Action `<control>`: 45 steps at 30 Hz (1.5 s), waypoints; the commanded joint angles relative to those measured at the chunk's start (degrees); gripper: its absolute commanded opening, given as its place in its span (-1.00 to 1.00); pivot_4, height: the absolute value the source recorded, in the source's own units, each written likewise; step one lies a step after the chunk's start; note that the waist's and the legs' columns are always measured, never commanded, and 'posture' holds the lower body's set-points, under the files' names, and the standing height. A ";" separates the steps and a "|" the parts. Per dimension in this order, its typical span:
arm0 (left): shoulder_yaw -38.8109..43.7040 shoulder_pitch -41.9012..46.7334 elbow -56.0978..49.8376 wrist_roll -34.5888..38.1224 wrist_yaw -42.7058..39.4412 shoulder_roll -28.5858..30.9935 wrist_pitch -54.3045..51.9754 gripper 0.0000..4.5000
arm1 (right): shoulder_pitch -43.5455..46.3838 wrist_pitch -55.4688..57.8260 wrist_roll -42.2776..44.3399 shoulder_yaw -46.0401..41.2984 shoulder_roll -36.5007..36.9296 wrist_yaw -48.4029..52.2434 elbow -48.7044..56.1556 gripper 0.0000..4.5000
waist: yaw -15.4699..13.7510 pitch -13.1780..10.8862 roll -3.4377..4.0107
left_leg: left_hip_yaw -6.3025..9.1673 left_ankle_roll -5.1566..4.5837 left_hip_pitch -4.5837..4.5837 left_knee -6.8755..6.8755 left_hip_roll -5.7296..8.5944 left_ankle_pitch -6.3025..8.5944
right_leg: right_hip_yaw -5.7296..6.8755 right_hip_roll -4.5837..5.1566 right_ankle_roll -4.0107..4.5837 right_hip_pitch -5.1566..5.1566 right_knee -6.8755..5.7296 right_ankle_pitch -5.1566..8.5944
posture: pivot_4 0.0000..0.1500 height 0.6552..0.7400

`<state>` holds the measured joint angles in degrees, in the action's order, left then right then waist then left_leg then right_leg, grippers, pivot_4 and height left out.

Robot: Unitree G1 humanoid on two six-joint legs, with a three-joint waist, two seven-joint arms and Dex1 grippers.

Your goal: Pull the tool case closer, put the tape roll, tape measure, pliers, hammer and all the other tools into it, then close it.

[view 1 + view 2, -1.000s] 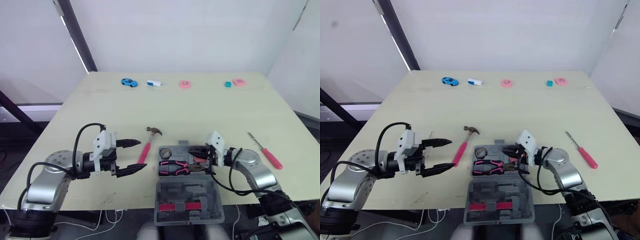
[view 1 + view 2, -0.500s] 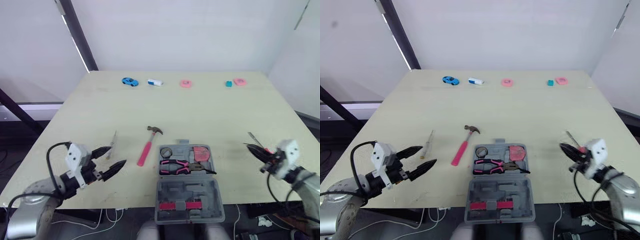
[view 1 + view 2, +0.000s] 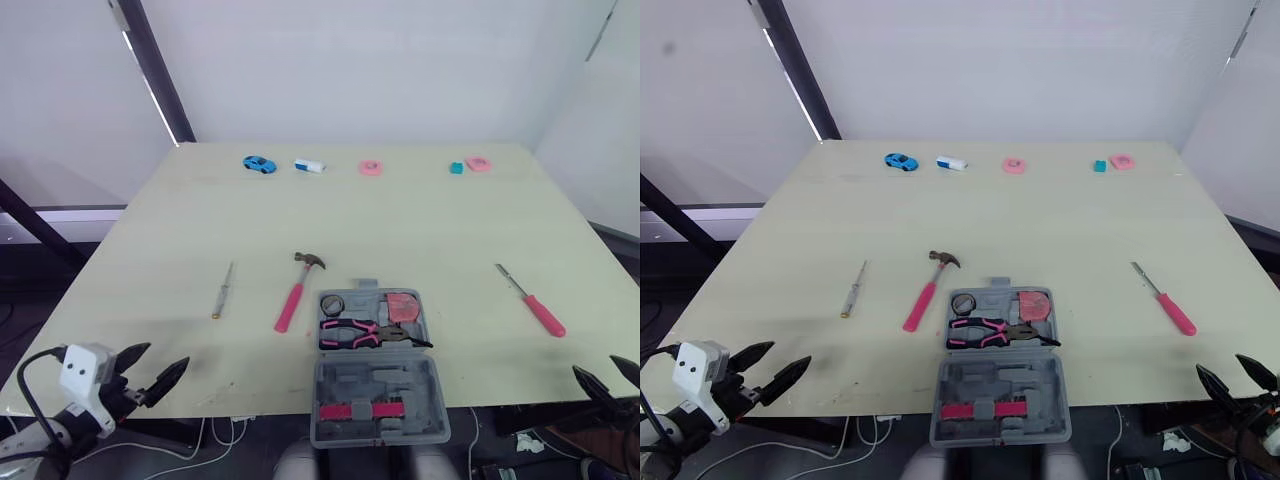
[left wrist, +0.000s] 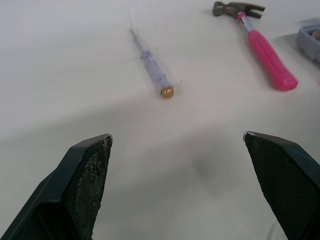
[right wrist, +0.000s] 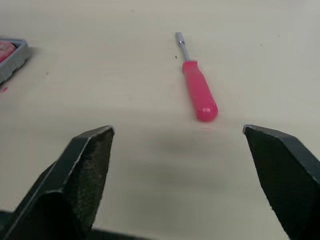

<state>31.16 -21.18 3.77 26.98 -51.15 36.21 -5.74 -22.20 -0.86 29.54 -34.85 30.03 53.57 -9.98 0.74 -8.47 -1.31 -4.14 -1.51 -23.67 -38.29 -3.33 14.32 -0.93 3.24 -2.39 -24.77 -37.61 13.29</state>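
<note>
The grey tool case [image 3: 430, 345] lies open at the table's front edge. Its far half holds pink-handled pliers [image 3: 362, 333], a round tape roll [image 3: 332, 304] and a pink tape measure. A pink-handled hammer [image 3: 293, 295] lies just left of the case, and a slim screwdriver [image 3: 224, 290] further left. A pink screwdriver [image 3: 536, 304] lies to the right. My left gripper [image 3: 160, 358] is open at the front left corner, empty, with the slim screwdriver [image 4: 152, 67] ahead of it. My right gripper [image 3: 603, 370] is open off the front right edge, facing the pink screwdriver [image 5: 199, 90].
Along the far edge sit a blue toy car [image 3: 258, 164], a white block [image 3: 309, 166], two pink round items [image 3: 371, 168] [image 3: 478, 163] and a teal block [image 3: 456, 168]. The case's near half [image 3: 378, 400] overhangs the front edge.
Both arms have drawn back from the middle to the table's front corners. The right gripper left the case and opened, and the slim screwdriver is now uncovered.
</note>
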 commanded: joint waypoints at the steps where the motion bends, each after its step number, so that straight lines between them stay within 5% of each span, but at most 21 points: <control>1: 2.00 -0.67 -0.06 0.13 -0.85 0.73 2.09 1.00 | -0.68 -1.84 1.35 -2.79 1.37 1.10 -1.30 0.98 | 0.00 0.00 0.02 | 0.00 0.02 0.00 0.00 0.00 0.01 | 0.06 0.09 0.00 0.00 0.00 0.00 | 1.00 0.99; 17: -3.54 3.69 -3.39 0.05 -7.55 5.80 0.79 1.00 | 4.91 5.28 0.08 6.26 7.81 4.81 5.95 0.98 | -0.18 -0.08 0.13 | 0.00 -0.15 -0.04 0.10 0.04 -0.08 | 0.21 -0.09 0.03 -0.02 0.05 -0.02 | 1.00 0.99; 27: -16.65 12.66 -3.78 -3.63 -14.64 8.68 0.46 1.00 | 15.09 7.49 -4.19 19.73 11.37 8.62 9.83 0.98 | -0.20 -0.09 0.13 | -0.02 -0.27 -0.07 0.08 0.11 -0.16 | 0.20 -0.31 0.22 0.01 0.03 -0.14 | 1.00 0.99; 30: -19.96 15.51 -1.91 -4.74 -16.34 8.26 1.48 0.61 | 17.77 7.94 -5.05 23.23 11.51 10.18 9.79 0.59 | -0.27 -0.09 0.13 | -0.03 -0.27 -0.08 0.08 0.15 -0.16 | 0.20 -0.36 0.24 0.02 0.03 -0.15 | 1.00 0.99; 37: -27.55 20.37 2.34 -8.19 -20.85 8.00 3.39 -0.87 | 22.43 6.56 -10.45 32.03 11.75 13.20 8.49 -0.89 | -0.24 -0.10 0.12 | -0.11 -0.28 -0.08 0.04 0.16 -0.16 | 0.18 -0.43 0.24 0.03 -0.01 -0.15 | 1.00 0.99; 45: -34.85 26.51 7.08 -12.32 -22.11 5.69 3.17 -0.94 | 27.87 6.03 -16.09 40.57 10.18 13.62 6.33 -0.96 | -0.25 -0.10 0.11 | -0.15 -0.28 -0.07 -0.06 0.16 -0.17 | 0.19 -0.49 0.23 0.05 -0.11 -0.16 | 1.00 0.99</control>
<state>-2.60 4.59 10.67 15.58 -72.54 42.04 -2.92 4.64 5.87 13.91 5.27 40.29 67.03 -4.06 0.48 -8.57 -1.20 -4.30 -1.79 -23.75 -38.37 -3.16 14.15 -0.73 2.74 -2.15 -24.72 -37.72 13.14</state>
